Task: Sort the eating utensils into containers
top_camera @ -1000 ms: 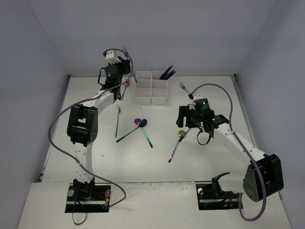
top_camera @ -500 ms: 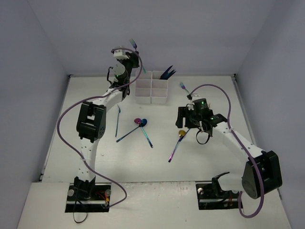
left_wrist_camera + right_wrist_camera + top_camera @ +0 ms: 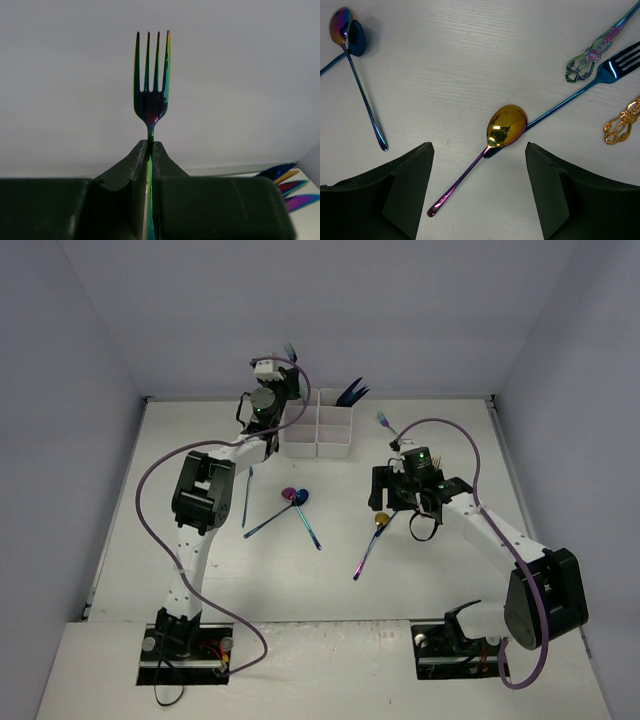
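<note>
My left gripper (image 3: pixel 284 377) is shut on an iridescent fork (image 3: pixel 151 85) and holds it upright, tines up, at the back left of the white containers (image 3: pixel 318 423). In the left wrist view the fingers (image 3: pixel 161 155) pinch the fork's handle. Several knives (image 3: pixel 350 393) stand in the back right compartment. My right gripper (image 3: pixel 386 504) hangs open over a gold-bowled spoon (image 3: pixel 506 125) with a purple handle. That spoon lies across a blue fork (image 3: pixel 615 67) on the table. Nothing is between the right fingers (image 3: pixel 415 170).
Two spoons (image 3: pixel 293 497) with crossed handles and a blue utensil (image 3: pixel 247 495) lie left of centre. An ornate iridescent handle (image 3: pixel 590 55) and a gold ornate handle (image 3: pixel 620 122) lie close to the blue fork. Another utensil (image 3: pixel 383 421) rests right of the containers.
My left gripper has carried the fork to the right, from left of the containers to their back left corner. The right arm has barely moved and stays open.
</note>
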Robot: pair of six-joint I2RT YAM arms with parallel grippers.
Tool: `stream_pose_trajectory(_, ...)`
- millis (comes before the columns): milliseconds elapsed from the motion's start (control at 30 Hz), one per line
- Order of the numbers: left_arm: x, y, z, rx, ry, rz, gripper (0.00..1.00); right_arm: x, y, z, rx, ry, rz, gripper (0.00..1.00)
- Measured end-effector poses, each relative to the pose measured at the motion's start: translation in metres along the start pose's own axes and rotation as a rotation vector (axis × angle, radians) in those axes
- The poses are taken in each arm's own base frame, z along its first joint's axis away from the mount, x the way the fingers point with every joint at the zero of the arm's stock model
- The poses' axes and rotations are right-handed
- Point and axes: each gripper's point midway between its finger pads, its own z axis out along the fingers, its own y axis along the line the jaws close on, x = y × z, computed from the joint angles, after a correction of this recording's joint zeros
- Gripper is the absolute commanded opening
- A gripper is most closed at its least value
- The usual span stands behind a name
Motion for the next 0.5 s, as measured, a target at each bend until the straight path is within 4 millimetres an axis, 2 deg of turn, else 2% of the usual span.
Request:
stream_pose_trajectory(67,0.008,-0.002,-0.003,0.001,0.017,0.008,0.07,0.0,0.0,0.0,0.0,0.002,0.0,0.71)
stream_pose_trajectory(300,0.046,-0.003,-0.02,-0.038,0.093,0.029,0.1,0.001,0.0,0.001,0.001,0.005,0.0,0.71)
stream_pose_trajectory(433,0.068,0.003,-0.035,-0.088,0.16,0.059,0.31,0.002,-0.001,0.001,0.002,0.007,0.001,0.71)
stream_pose_trajectory(500,0.072,0.007,-0.043,-0.117,0.185,0.075,0.44,0.003,-0.001,0.001,0.002,0.009,0.001,0.71)
